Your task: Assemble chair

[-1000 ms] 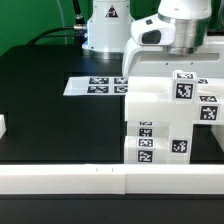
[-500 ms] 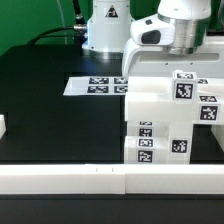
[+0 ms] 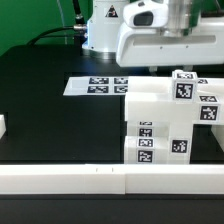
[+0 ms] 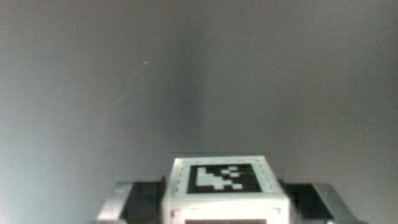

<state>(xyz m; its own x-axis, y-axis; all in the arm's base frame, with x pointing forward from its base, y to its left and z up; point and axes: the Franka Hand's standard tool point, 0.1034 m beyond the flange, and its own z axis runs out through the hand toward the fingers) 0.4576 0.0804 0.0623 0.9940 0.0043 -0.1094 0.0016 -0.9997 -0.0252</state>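
Exterior and wrist views of one moment in the chair assembly. The chair (image 3: 165, 120) stands as a blocky white stack on the black table (image 3: 50, 110), in front of the arm (image 3: 165, 40), with tag markers on its front and upper faces. The marker board (image 3: 95, 86) lies flat just beside the chair, on the exterior view's left of it, and a white rail (image 3: 60, 180) runs along the near table edge.

In the wrist view the gripper (image 4: 221, 200) is closed on a white tagged block (image 4: 224, 185), a dark finger (image 4: 128, 200) flush against each of two opposite side faces. Whether this block is already seated in the chair or is a loose part cannot be told from these views; in the exterior view the white stack hides the fingertips.

Risks, as judged from this pose:
- If the block is only partly seated, letting go now may leave it tilted or free to drop out of its joint.
- If the arm lifts or twists while clamped, the whole stack may be dragged, since nothing visible pins the chair to the table.
- The grip sits on smooth plastic faces; a sideways push during mating could make the block slip between the fingers.
- The arm hangs close behind the upper tagged parts, so a lateral move may knock them.
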